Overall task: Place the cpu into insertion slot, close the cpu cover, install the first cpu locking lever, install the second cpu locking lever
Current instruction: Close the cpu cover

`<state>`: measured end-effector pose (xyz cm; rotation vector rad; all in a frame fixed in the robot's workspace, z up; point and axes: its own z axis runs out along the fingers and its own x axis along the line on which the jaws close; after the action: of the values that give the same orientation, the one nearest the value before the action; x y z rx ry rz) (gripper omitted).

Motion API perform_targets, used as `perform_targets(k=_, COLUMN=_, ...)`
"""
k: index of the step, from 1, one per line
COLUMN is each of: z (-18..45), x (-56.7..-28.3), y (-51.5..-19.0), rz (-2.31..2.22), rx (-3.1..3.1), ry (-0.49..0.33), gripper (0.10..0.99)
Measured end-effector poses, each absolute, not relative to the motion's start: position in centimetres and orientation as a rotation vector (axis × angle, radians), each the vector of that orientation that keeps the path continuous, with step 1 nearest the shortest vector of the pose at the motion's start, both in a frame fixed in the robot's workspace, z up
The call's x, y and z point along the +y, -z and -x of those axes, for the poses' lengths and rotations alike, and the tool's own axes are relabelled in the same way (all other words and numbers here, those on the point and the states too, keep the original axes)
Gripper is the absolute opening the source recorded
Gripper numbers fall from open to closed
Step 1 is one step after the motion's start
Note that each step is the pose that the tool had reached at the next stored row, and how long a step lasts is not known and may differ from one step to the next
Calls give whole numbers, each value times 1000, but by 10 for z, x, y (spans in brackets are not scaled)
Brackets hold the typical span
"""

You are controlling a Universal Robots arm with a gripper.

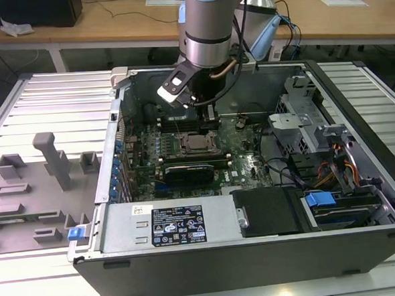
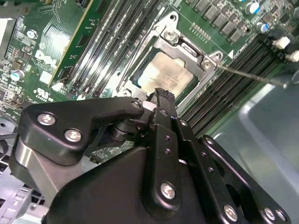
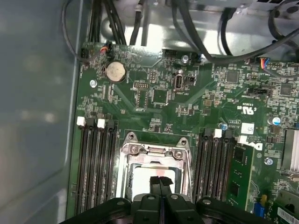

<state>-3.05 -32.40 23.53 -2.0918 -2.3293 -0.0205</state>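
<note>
At the exterior view's left, grey plastic fixtures (image 1: 51,160) stand on the ribbed metal table (image 1: 40,97). Just beside them lies an open computer case (image 1: 258,258) with its green motherboard (image 1: 141,151) facing up. Near the middle of the board, the cpu (image 1: 197,144) sits flat in the insertion slot (image 1: 184,149). Your tool (image 1: 209,122) hangs right above it on the arm.

In the first wrist view, the tool (image 3: 161,181) is closed. Its two black fingertips meet, with nothing visible between them, just over the cpu (image 3: 140,179). The silvery cpu cover (image 3: 154,150) lies down around the chip, and memory slots (image 3: 96,163) run along both sides.

In the second wrist view, the tool (image 2: 161,95) points at the cpu (image 2: 166,74) inside the cpu cover (image 2: 184,46). A thin metal lever (image 2: 252,77) juts from the socket's corner. At the exterior view's right, a drive bay has a blue tab (image 1: 319,199).
</note>
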Motion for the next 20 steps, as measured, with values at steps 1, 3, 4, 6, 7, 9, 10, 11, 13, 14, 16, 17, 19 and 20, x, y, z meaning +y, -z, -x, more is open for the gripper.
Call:
perform_targets(k=1, z=32, x=-324, y=-234, rz=2086, rx=-2334, ry=21, gripper=106)
perform_targets(k=3, z=33, x=-324, y=-233, rz=2079, rx=-2340, ry=20, gripper=106)
perform_targets(k=4, z=33, x=-324, y=-233, rz=2079, rx=-2341, ry=20, gripper=106)
perform_targets(k=6, z=33, x=-324, y=-233, rz=2078, rx=-2341, ry=20, gripper=106)
perform_targets(k=7, z=33, x=-324, y=-233, rz=2075, rx=-2344, ry=20, gripper=106)
perform_targets(k=9, z=33, x=-324, y=-233, rz=2035, rx=-2379, ry=20, gripper=106)
perform_targets(k=10, z=33, x=-324, y=-233, rz=2000, rx=-2409, ry=19, gripper=106)
perform_targets(k=11, z=33, x=-324, y=-233, rz=1977, rx=-2428, ry=18, gripper=106)
perform_targets(k=13, z=33, x=-324, y=-233, rz=1903, rx=-2486, ry=17, gripper=106)
perform_targets(k=14, z=33, x=-324, y=-233, rz=1865, rx=-2514, ry=17, gripper=106)
perform_targets(k=16, z=33, x=-324, y=-233, rz=1800, rx=-2561, ry=16, gripper=106)
perform_targets(k=17, z=33, x=-324, y=-233, rz=1748, rx=-2597, ry=15, gripper=106)
perform_targets(k=19, z=33, x=-324, y=-233, rz=1683, rx=-2640, ry=14, gripper=106)
perform_targets(k=20, z=33, x=-324, y=-233, rz=1659, rx=-2655, ry=14, gripper=106)
